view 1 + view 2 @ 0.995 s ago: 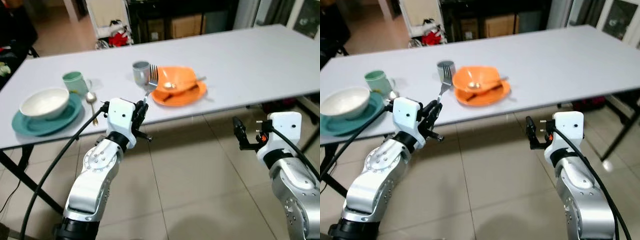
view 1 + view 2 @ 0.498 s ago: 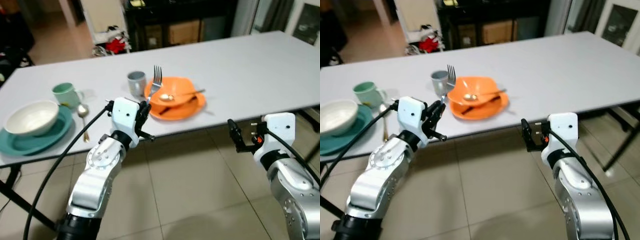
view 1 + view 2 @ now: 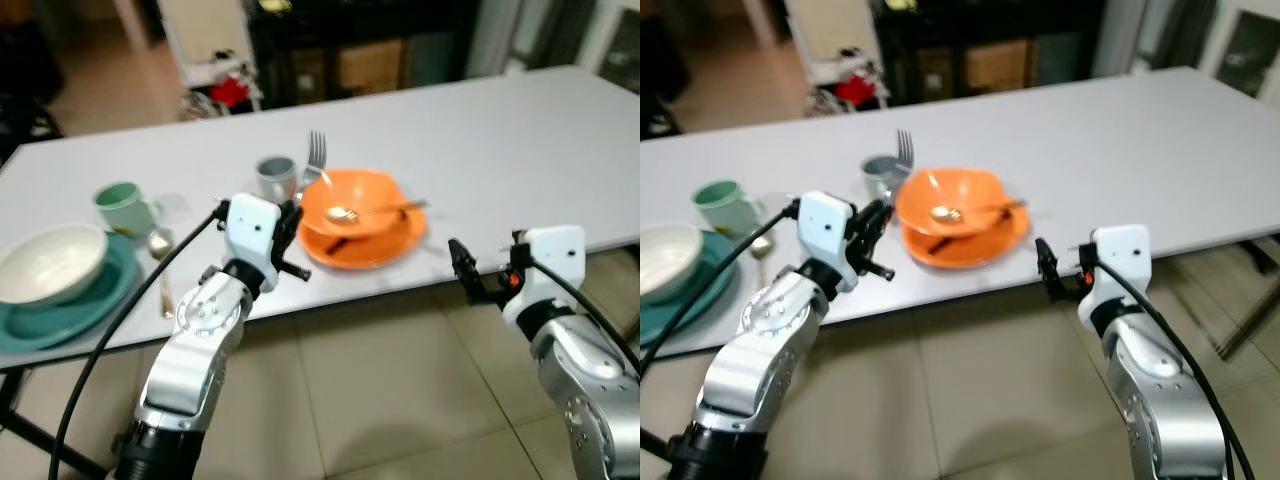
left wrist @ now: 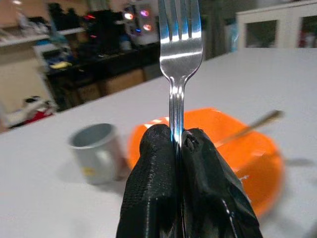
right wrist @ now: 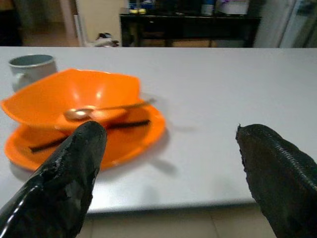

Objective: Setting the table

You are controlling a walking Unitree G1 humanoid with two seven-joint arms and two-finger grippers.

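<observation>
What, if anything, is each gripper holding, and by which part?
The left gripper pinches the fork by its handle, tines up; the right gripper is open, holding nothing.

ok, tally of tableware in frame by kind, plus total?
Bowls: 2, orange bowl and white bowl.
Plates: 2, orange plate and teal plate.
Mugs: 2, grey mug and green mug.
Spoons: 2, one in the orange bowl, one beside the teal plate.
Forks: 1, fork held upright in the left gripper.
Total: 9.
</observation>
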